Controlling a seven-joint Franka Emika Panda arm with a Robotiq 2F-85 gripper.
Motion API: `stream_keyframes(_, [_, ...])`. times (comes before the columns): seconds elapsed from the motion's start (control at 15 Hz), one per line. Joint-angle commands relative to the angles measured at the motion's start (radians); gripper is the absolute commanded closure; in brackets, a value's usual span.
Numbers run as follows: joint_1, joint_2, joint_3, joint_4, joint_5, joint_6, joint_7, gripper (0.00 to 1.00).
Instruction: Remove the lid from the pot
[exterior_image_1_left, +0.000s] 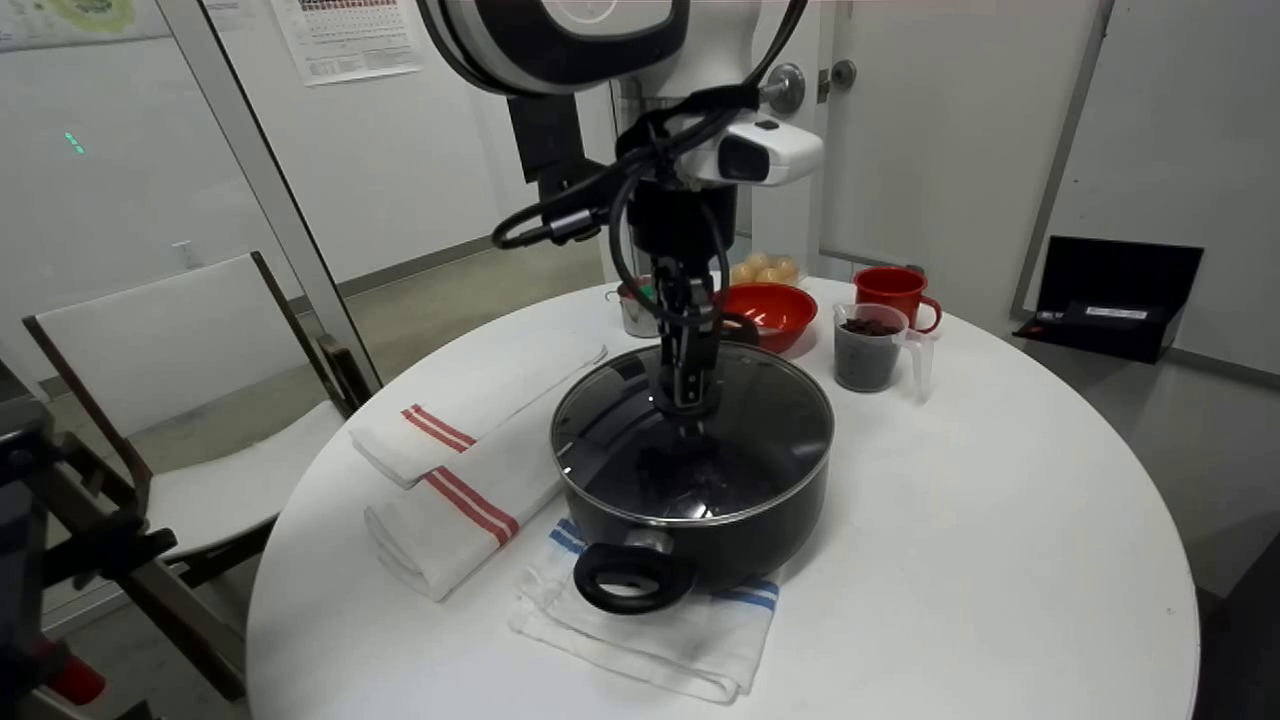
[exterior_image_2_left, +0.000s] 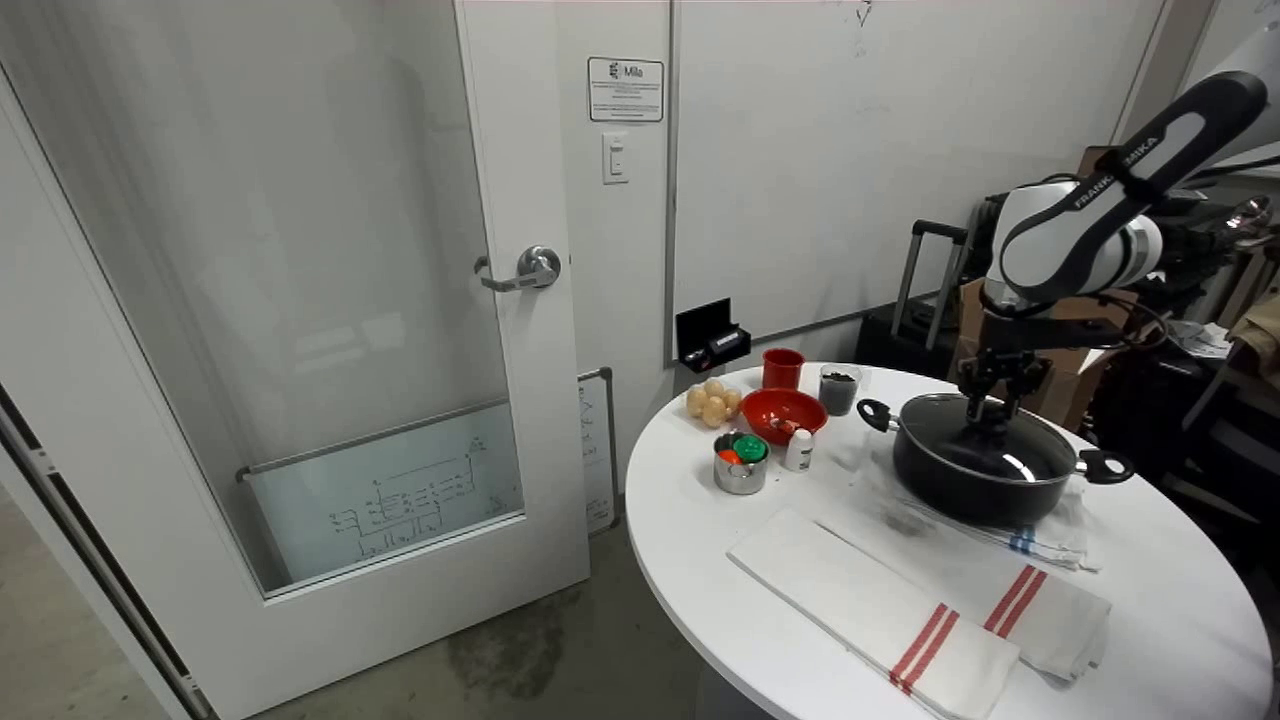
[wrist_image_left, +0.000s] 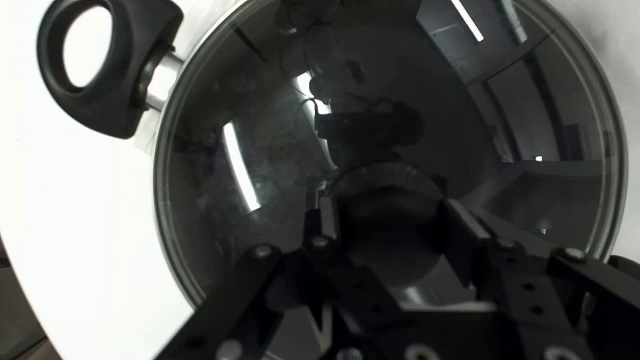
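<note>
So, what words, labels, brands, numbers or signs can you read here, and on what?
"Mila": on the wall sign; its lower print is too small.
"FRANK" and "MIKA": on the robot arm; a black strap hides letters between.
Too small or blurred to read: print on the wall posters, white bottle and open black box; handwriting on the whiteboard behind the glass door; marks on the wall whiteboard; green marks.

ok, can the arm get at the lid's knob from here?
Probably yes: in the wrist view, the end effector straddles the knob on the lid, and nothing visible blocks it. Whether it's actually gripping, I can't tell.
</note>
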Motion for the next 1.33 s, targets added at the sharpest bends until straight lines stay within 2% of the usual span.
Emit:
stream_keyframes(0.0, [-0.022, 0.009, 0.014, 0.024, 0.038, -0.011, -0.045, 0.75])
stream_keyframes(0.73, [0.037, -0.091, -0.030, -0.072, 0.001, -0.018, -0.003, 0.75])
stream_keyframes(1.27, [0.141, -0.252, -0.051, -0.201, -0.055, -0.017, 0.016, 0.75])
